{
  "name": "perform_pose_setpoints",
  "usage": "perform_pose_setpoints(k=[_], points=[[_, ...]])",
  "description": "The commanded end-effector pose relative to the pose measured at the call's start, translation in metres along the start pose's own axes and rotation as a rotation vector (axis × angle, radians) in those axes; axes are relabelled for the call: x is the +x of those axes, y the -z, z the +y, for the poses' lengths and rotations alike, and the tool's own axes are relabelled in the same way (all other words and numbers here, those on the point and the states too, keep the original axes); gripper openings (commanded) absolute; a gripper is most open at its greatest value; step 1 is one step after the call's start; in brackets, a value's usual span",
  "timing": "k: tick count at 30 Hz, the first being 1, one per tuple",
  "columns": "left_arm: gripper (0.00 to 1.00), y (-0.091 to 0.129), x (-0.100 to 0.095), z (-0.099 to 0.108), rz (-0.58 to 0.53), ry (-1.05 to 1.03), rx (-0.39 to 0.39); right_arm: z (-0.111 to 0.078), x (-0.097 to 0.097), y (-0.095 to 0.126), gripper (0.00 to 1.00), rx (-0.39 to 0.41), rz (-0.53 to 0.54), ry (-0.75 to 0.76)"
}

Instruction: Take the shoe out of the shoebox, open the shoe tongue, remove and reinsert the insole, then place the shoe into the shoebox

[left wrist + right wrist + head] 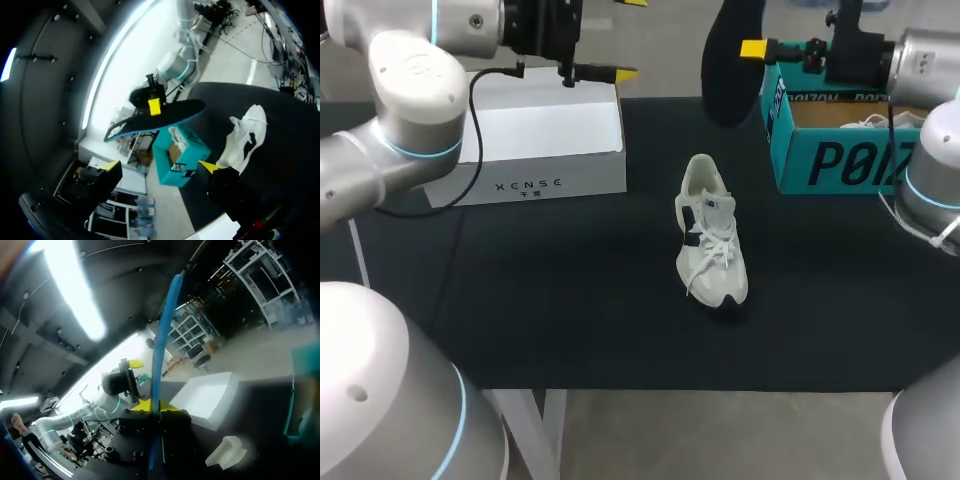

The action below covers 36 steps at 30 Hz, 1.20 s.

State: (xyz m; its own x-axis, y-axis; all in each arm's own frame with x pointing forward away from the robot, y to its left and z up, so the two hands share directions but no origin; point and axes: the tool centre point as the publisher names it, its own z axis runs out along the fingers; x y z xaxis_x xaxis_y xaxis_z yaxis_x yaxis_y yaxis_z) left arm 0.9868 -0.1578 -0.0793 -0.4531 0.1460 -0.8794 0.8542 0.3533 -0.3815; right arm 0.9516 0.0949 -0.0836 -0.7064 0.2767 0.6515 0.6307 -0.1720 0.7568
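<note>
White cardboard forms the box (pixel 540 140) at the far left of the black tabletop (pixel 570 310); it has two lines of dark lettering on its front side. Above its right corner hangs the left pincer (pixel 617 73). The head view shows both yellow tips of it, and in the left wrist view the left pincer (pixel 160 166) has both tips wide apart with nothing between them.

Near the middle of the tabletop the pale shoe (pixel 710 245) stands on its sole, laces up, well apart from both boxes. Behind it, high above the tabletop, the dark insole (pixel 725 70) is in the right pincer (pixel 755 48). From above it looks like a dark oval. The left wrist view shows the insole (pixel 155 117) from the side, long and thin, with a blue edge. In the right wrist view the right pincer (pixel 154 406) is closed on this blue edge, one yellow tip on each side.

At the far right stands the teal shoebox (pixel 840 150), open, with large dark letters on its wall and something white inside.
</note>
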Motion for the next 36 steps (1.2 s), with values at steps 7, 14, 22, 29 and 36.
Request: perform_pose_setpoints(k=[7, 14, 22, 29, 36], points=[[1.00, -0.001, -0.001, 0.000, 0.004, 0.000, -0.003, -0.020, -0.039, -0.011, 0.00, -0.123, -0.111, 0.183], [1.00, -0.001, -0.001, 0.000, 0.004, 0.000, -0.003, -0.033, -0.075, -0.020, 0.00, -0.051, -0.200, 0.269], [1.00, -0.001, -0.001, 0.000, 0.004, 0.000, -0.003, -0.041, -0.089, -0.015, 0.00, 0.037, -0.226, 0.290], [1.00, -0.001, -0.001, 0.000, 0.004, 0.000, -0.003, -0.058, -0.101, -0.016, 0.00, 0.103, -0.216, 0.308], [1.00, -0.001, -0.001, 0.000, 0.004, 0.000, -0.003, -0.065, -0.116, -0.035, 0.00, 0.123, -0.214, 0.327]])
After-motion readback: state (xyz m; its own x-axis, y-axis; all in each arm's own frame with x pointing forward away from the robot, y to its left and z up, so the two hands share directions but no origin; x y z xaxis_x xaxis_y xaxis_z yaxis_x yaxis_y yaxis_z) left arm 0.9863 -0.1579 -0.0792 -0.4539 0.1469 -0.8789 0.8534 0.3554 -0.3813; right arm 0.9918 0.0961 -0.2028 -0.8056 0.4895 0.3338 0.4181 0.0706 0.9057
